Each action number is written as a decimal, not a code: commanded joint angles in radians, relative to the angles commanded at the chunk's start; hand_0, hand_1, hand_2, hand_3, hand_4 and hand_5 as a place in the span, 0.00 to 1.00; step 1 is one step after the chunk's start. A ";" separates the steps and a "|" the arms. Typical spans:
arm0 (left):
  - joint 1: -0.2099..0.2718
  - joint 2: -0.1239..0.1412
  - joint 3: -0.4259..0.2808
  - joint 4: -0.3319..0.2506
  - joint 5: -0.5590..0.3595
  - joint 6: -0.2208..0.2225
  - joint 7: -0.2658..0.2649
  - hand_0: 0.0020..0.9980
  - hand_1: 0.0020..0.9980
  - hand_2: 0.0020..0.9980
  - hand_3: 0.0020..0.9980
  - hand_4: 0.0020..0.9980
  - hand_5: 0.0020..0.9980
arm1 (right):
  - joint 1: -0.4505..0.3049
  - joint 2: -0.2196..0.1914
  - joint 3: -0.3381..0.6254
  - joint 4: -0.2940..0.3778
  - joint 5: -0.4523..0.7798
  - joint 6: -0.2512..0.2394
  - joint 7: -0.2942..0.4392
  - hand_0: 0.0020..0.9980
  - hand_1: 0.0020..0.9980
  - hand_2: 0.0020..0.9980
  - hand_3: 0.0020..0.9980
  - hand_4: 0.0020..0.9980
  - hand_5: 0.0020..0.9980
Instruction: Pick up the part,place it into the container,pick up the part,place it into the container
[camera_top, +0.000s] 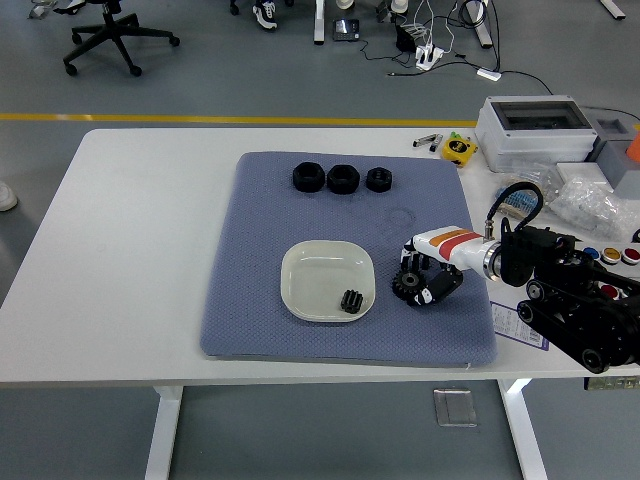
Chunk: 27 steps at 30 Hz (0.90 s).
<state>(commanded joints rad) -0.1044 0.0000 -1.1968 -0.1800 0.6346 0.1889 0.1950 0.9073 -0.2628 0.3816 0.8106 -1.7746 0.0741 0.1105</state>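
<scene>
One gear (407, 285) flat, axis upright.

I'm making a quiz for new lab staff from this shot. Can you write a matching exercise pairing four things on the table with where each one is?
Things:
1. small black gear
2. large black gear
3. three black nuts
4. yellow tape measure

Places:
A. in a row at the mat's far edge
B. inside the white dish
C. on the bare table, off the blue mat
D. at the right hand's fingers

Pairs: 1-B, 2-D, 3-A, 4-C
</scene>
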 joint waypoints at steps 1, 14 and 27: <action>0.000 0.000 -0.001 0.000 0.000 0.000 0.000 0.87 0.87 0.89 0.61 0.54 0.68 | 0.000 -0.001 0.000 0.000 0.005 -0.001 0.004 0.35 0.46 0.50 0.51 0.83 0.24; 0.004 0.000 0.001 0.000 0.002 0.000 0.002 0.87 0.87 0.89 0.61 0.54 0.68 | 0.005 -0.011 0.016 0.029 0.042 -0.002 0.029 0.10 0.26 0.41 0.47 0.78 0.28; 0.005 0.000 0.000 0.000 0.003 0.002 0.001 0.87 0.87 0.89 0.61 0.54 0.68 | 0.026 -0.017 0.055 0.106 0.042 -0.004 0.022 0.03 0.17 0.36 0.47 0.75 0.32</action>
<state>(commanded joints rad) -0.0994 0.0003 -1.1970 -0.1800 0.6371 0.1907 0.1962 0.9336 -0.2800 0.4365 0.9166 -1.7329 0.0703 0.1321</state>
